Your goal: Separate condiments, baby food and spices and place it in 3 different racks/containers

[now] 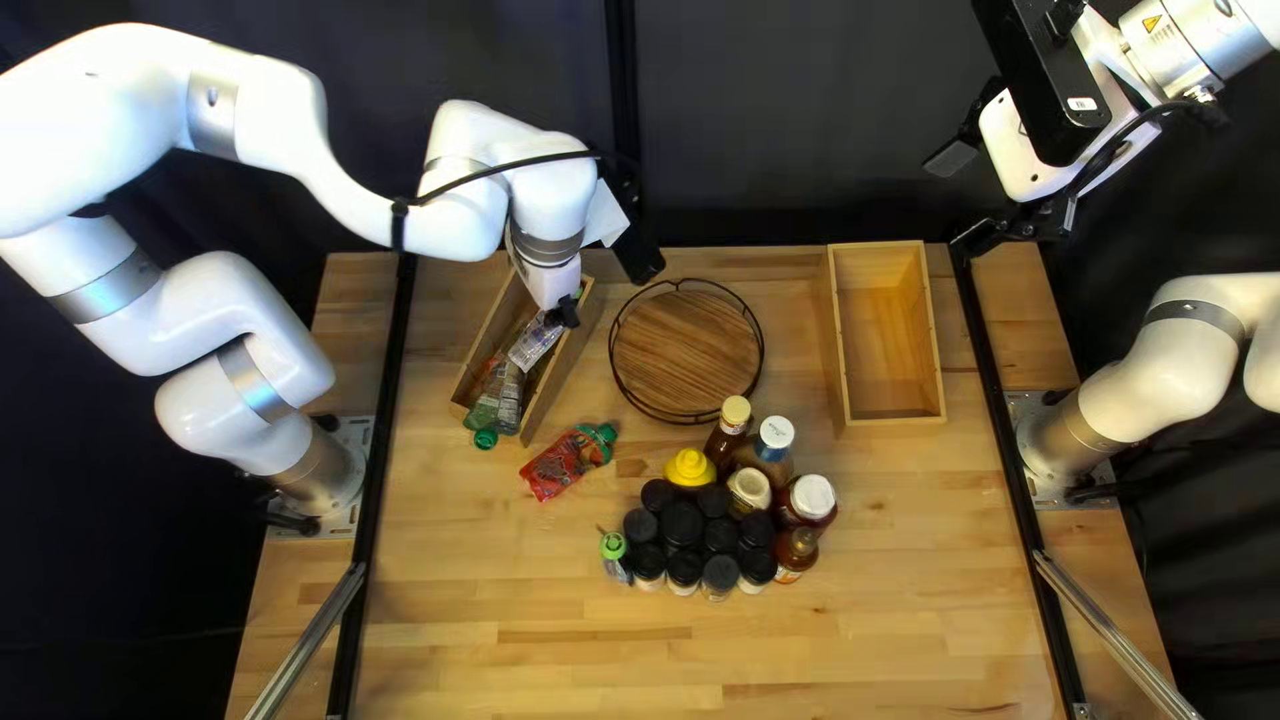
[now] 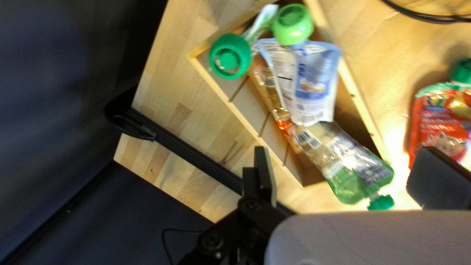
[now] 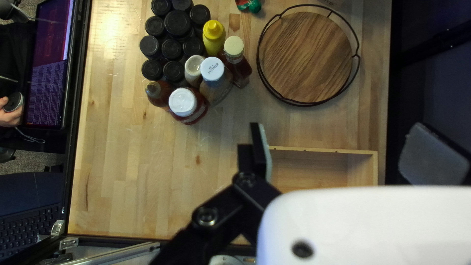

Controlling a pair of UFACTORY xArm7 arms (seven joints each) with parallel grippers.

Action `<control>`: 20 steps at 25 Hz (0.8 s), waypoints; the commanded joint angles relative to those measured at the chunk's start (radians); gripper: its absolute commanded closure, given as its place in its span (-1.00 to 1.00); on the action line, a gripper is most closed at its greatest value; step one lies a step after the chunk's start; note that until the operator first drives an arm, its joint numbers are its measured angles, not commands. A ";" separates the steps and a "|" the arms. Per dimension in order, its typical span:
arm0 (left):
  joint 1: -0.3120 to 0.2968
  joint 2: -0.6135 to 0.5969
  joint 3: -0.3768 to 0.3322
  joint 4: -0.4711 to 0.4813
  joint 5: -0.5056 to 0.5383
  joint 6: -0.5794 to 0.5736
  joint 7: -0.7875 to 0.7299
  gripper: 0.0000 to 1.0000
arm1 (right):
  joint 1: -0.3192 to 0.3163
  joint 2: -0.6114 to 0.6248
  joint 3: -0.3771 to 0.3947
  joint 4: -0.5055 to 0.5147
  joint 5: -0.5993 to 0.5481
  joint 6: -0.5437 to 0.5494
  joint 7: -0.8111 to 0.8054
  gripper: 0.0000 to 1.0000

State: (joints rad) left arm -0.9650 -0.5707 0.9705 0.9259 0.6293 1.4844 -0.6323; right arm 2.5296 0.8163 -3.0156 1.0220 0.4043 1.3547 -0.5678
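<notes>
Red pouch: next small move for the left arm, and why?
Probably shift the left pincer over to the red pouch. The pincer is open above the wooden box, which already holds several pouches, while the red one lies on the table beside it.

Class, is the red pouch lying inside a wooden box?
No, the red pouch lies on the table, beside the wooden box holding other pouches.

My left tool points down with its fingers parted; my raised right tool has its fingers wide apart.
</notes>
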 commanded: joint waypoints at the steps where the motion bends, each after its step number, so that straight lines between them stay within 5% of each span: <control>1: -0.071 -0.107 -0.095 -0.048 -0.031 -0.022 0.093 -1.00 | 0.000 0.000 0.000 0.000 0.000 0.000 0.000 -1.00; 9: -0.288 -0.135 -0.075 -0.081 -0.081 -0.200 0.286 -1.00 | 0.000 0.000 0.000 0.000 0.000 0.000 0.000 -1.00; 20: -0.607 0.109 0.162 -0.045 -0.098 -0.467 0.424 -1.00 | 0.000 0.000 0.000 0.000 0.000 0.000 0.000 -1.00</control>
State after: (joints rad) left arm -1.5139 -0.5275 1.0809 0.8741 0.5295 1.0697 -0.2190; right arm 2.5296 0.8163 -3.0156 1.0220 0.4043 1.3547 -0.5678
